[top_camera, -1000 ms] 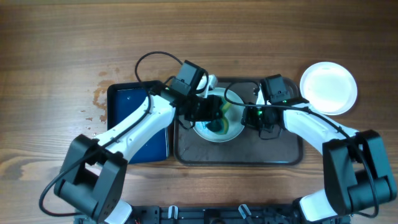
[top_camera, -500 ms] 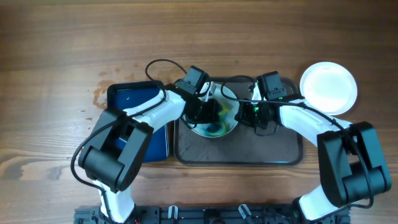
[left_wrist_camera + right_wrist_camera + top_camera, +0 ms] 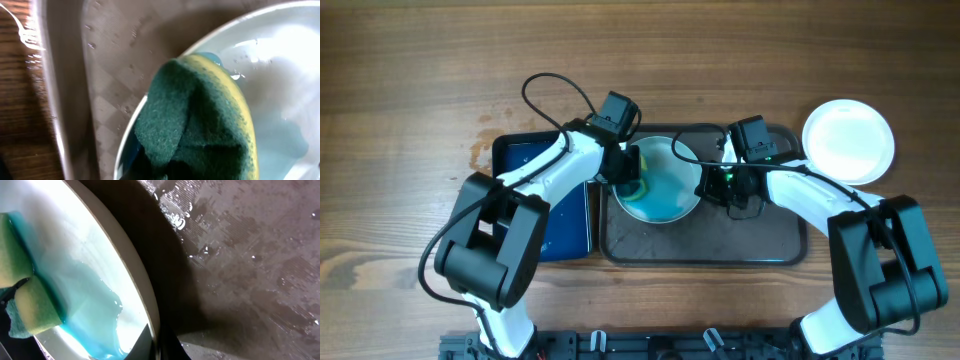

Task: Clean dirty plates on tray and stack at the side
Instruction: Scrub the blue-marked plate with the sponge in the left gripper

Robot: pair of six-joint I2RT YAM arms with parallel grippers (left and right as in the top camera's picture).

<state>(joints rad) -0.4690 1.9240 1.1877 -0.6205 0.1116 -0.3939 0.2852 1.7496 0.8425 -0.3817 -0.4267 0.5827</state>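
A white plate (image 3: 665,180) smeared with blue liquid sits on the dark tray (image 3: 760,245). My left gripper (image 3: 628,178) is shut on a green and yellow sponge (image 3: 200,125) pressed on the plate's left side. The sponge also shows in the right wrist view (image 3: 25,305). My right gripper (image 3: 715,182) is shut on the plate's right rim (image 3: 145,300) and holds it steady on the tray. A clean white plate (image 3: 848,140) lies on the table at the far right.
A dark blue tray (image 3: 525,170) lies left of the dark tray. The dark tray's floor (image 3: 250,255) is wet. Wooden table (image 3: 640,60) all round; water spots left of the blue tray.
My left gripper has dragged the sponge from the plate's middle to its left side. The blue liquid has spread across the plate. My right gripper has kept its hold on the rim.
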